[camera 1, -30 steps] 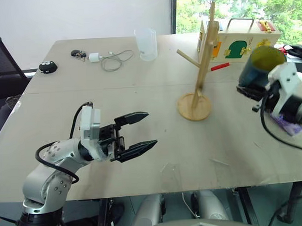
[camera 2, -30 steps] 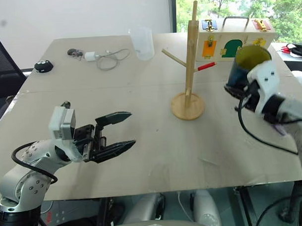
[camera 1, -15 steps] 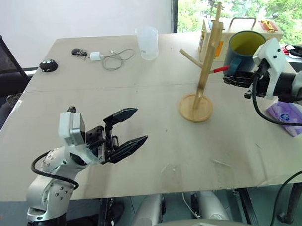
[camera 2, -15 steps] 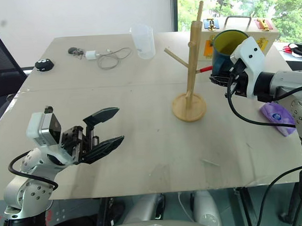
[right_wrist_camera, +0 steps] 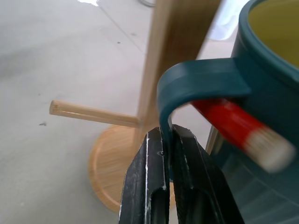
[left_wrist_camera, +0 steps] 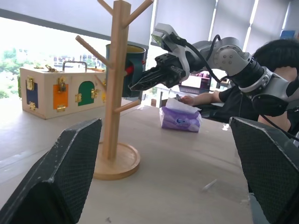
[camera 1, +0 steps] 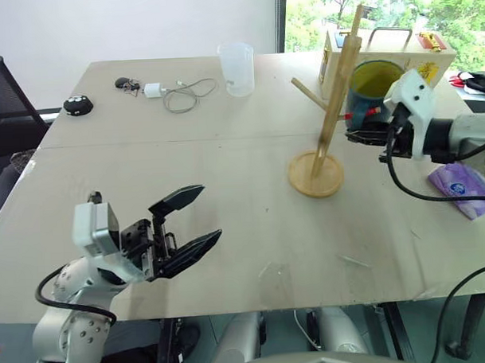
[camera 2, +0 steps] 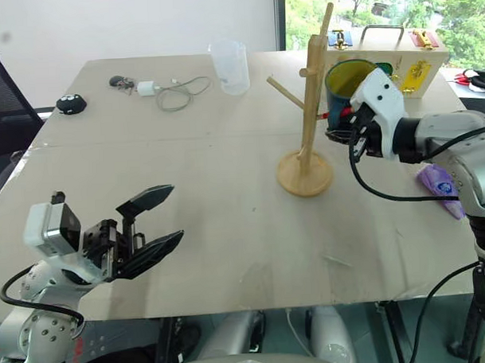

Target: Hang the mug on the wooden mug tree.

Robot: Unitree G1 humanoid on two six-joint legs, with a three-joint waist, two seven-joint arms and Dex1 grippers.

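The teal mug (camera 1: 372,85) with a yellow inside hangs in the air right beside the pole of the wooden mug tree (camera 1: 335,91), on its right. My right gripper (right_wrist_camera: 167,135) is shut on the lower part of the mug's handle (right_wrist_camera: 201,79). A red peg (right_wrist_camera: 224,119) of the tree seems to pass through the handle's loop. The tree stands on its round base (camera 1: 315,175) at the table's middle right. Near the front left edge, far from both, my left gripper (camera 1: 205,213) is open and holds nothing.
A clear plastic cup (camera 1: 237,68), a charger with its cable (camera 1: 180,94), keys and a black object (camera 1: 77,105) lie at the back left. Behind the tree stands a wooden box (camera 1: 429,54), with a purple tissue pack (camera 1: 458,186) to the right. A person (left_wrist_camera: 275,51) sits beyond the table.
My right gripper carried the mug leftwards up to the tree's pole, bringing the handle onto the red peg. My left gripper drew back towards the front left edge, still open.
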